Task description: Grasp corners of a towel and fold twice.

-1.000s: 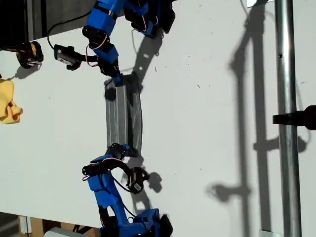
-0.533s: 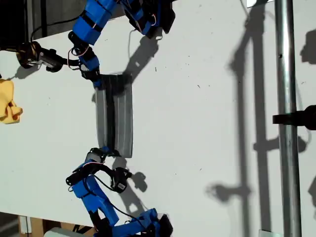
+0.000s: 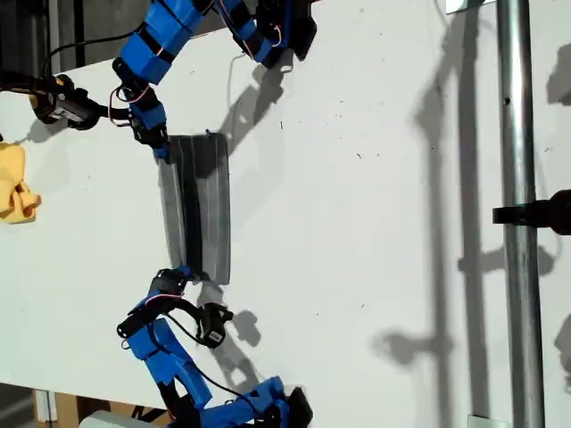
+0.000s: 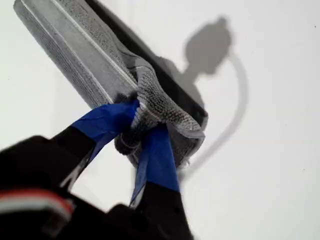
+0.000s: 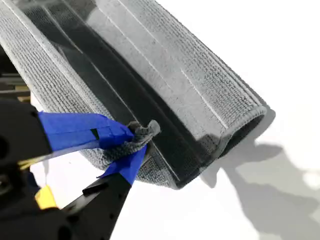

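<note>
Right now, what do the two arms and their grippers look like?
Both arms are blue plastic with black joints and thin red, white and black wires. My first gripper and my second gripper have black jaws with blue tape on the tips.

Grey towel (image 3: 194, 207) with fine white stripes, dark in its folds; blue-taped fingertips (image 4: 112, 120) on my first gripper (image 4: 137, 131), black body behind; same blue on my second gripper (image 5: 131, 145); yellow cloth (image 3: 15, 184) at exterior view's left edge, white table (image 3: 357, 223), silver pole (image 3: 517, 134)
</note>
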Controlling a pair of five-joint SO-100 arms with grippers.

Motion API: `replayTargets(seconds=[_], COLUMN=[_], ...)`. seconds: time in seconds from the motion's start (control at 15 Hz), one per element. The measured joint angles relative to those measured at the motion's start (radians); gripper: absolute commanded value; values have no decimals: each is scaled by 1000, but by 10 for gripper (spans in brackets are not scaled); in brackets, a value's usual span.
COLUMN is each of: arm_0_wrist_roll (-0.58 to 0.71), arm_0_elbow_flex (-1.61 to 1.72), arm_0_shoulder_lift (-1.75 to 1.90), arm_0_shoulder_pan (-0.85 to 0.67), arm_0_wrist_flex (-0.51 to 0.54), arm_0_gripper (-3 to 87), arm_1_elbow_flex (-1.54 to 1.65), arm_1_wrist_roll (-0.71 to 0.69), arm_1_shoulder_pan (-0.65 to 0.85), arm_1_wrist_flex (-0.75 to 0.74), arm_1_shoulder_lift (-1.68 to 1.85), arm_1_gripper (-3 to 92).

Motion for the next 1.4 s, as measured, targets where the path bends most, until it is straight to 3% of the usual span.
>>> replayTargets(seconds=[0.27,0.8,0.93,1.0,1.07,1.4], arm_0_wrist_roll=[-34,-98,-98,-106,-114,-109], arm_0_elbow_flex=[43,-190,-210,-212,-210,-129], arm_0_shoulder_lift=[-80,-354,-354,-354,-356,-110], arm_0_shoulder_pan=[11,49,49,48,48,43], arm_0_wrist_flex=[-2,216,245,270,298,365], arm_0_gripper=[-25,-20,137,205,288,350], arm_1_elbow_flex=[72,48,8,3,-6,-12], arm_1_wrist_roll=[34,107,118,126,129,129], arm_1_shoulder_pan=[-43,-91,-91,-89,-84,-48], arm_1_wrist_flex=[97,204,233,261,298,529], arm_1_shoulder_lift=[-75,-403,-440,-442,-440,-103], arm_1_gripper=[-2,1,296,338,343,366])
